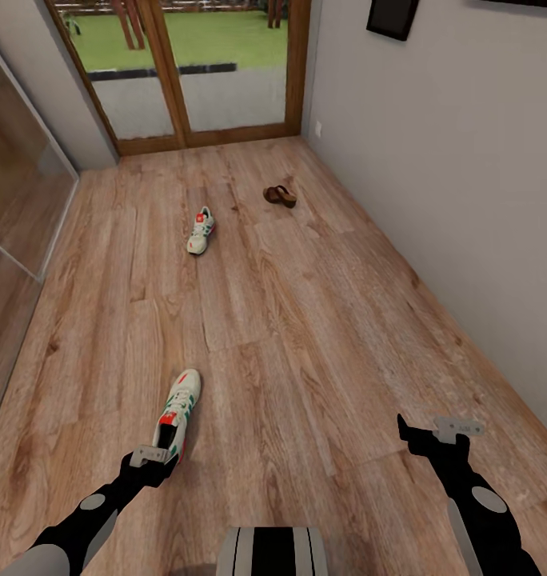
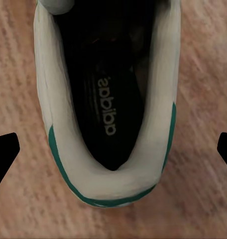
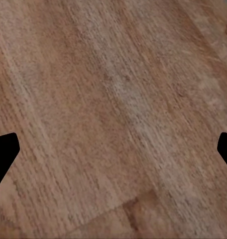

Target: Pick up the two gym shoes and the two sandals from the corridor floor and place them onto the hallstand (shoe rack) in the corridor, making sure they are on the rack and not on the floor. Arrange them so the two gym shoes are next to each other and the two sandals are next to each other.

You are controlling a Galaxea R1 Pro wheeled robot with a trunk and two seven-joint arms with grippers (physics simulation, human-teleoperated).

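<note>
The corridor floor (image 1: 305, 320) of wood-grain planks runs away from the robot toward a wood-framed glass door (image 1: 185, 72) at 12 o'clock, with a grey wall (image 1: 449, 200) along the 3 o'clock side and a mirrored sliding panel (image 1: 17, 184) along the 9 o'clock side. 1 gym shoe (image 1: 177, 412) lies close in at about 7 o'clock from the middle of the head view, toe pointing away, its heel nearest the robot. The left gripper (image 1: 149, 458) hangs right over that shoe's heel; in the left wrist view the shoe's dark opening and white, green-edged heel collar (image 2: 113, 184) sit between the 2 black fingers (image 2: 4, 154), which are spread wide and touch nothing. A 2nd gym shoe (image 1: 201, 230) lies farther off at about 11 o'clock, well apart from the 1st. 1 brown sandal lies at about 12 o'clock, near the far wall corner. The right gripper (image 1: 433, 432) hovers at 5 o'clock above bare planks, its fingers (image 3: 4, 154) likewise spread apart, with only floor (image 3: 113, 119) between them.
</note>
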